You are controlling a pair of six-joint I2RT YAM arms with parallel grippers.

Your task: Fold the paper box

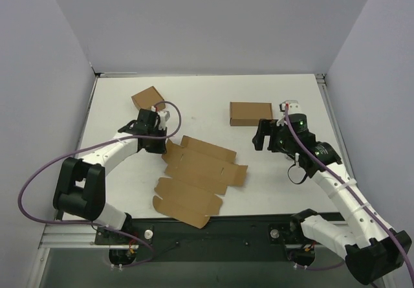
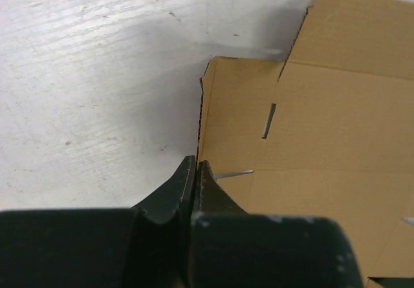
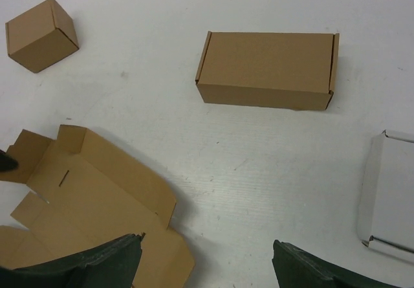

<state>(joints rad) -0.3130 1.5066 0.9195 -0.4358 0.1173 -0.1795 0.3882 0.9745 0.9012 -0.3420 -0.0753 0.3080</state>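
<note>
The paper box [image 1: 200, 171] lies unfolded and mostly flat in the middle of the table, a brown die-cut sheet with flaps and slots. It also shows in the left wrist view [image 2: 323, 139] and the right wrist view [image 3: 97, 197]. My left gripper [image 1: 163, 147] is at the sheet's left edge. In its wrist view its jaws [image 2: 196, 166] are closed on the edge of a side flap, which stands slightly raised. My right gripper [image 1: 261, 136] is open and empty, and hovers over bare table just right of the sheet [image 3: 207, 272].
A closed oblong brown box [image 1: 251, 113] sits at the back right, also in the right wrist view [image 3: 266, 68]. A small squarish brown carton [image 1: 148, 98] sits at the back left [image 3: 40, 34]. A flat pale case [image 3: 388, 197] lies at the right.
</note>
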